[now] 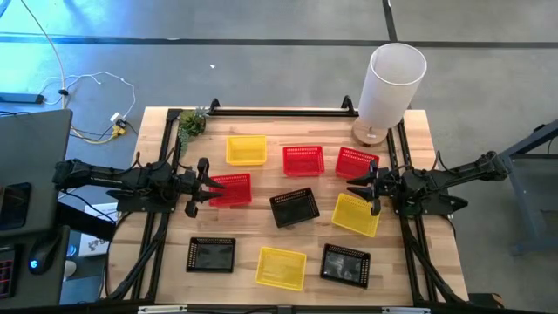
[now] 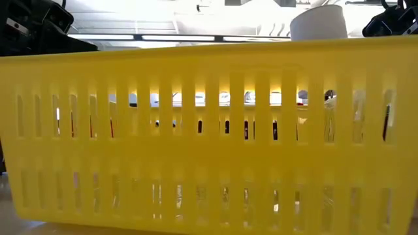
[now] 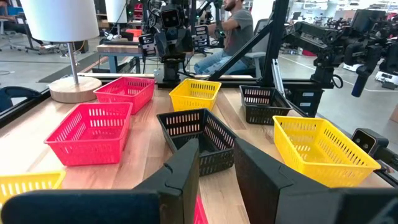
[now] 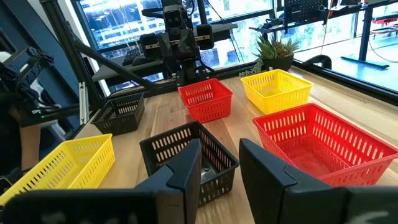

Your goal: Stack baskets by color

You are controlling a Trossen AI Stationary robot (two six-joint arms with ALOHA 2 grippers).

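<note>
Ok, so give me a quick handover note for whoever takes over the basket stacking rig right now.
Left gripper: open, at the left red basket's edge.
Right gripper: open, empty, between the right red basket and right yellow basket.
All nine baskets, three per colour, lie singly on the table.
Done: nothing stacked. Left: all three stacks.

Nine baskets lie spread apart between both arms, none stacked.

Parted fingers face a black basket between red and yellow baskets.
</note>
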